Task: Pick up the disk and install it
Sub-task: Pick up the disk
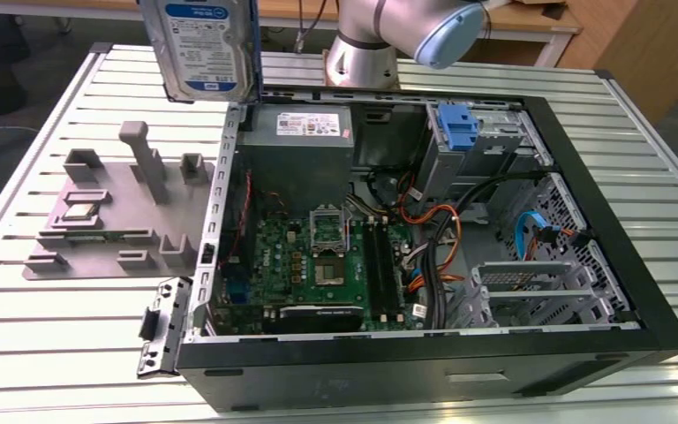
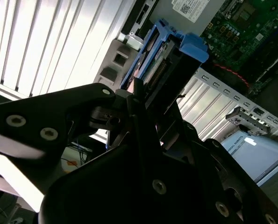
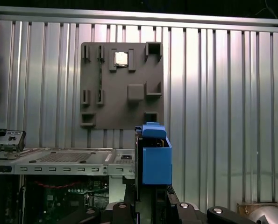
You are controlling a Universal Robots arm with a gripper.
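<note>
The disk (image 1: 209,49), silver with a white-and-blue label and a blue frame, hangs upright in the air at the top of the exterior view. It is above the gap between the grey fixture plate (image 1: 103,212) and the computer case's left wall. In both wrist views my gripper (image 2: 150,100) (image 3: 150,193) is shut on the disk (image 2: 169,56) (image 3: 155,158), its black fingers (image 2: 139,112) clamping the disk's near end. The blue frame juts out beyond them.
The open computer case (image 1: 621,265) lies on the slatted metal table (image 1: 33,353). It holds a grey power-supply box (image 1: 297,141), a blue latch on a metal cage (image 1: 463,132), a motherboard (image 1: 315,265) and a metal drive cage (image 1: 539,291). The arm (image 1: 398,35) stands behind the case.
</note>
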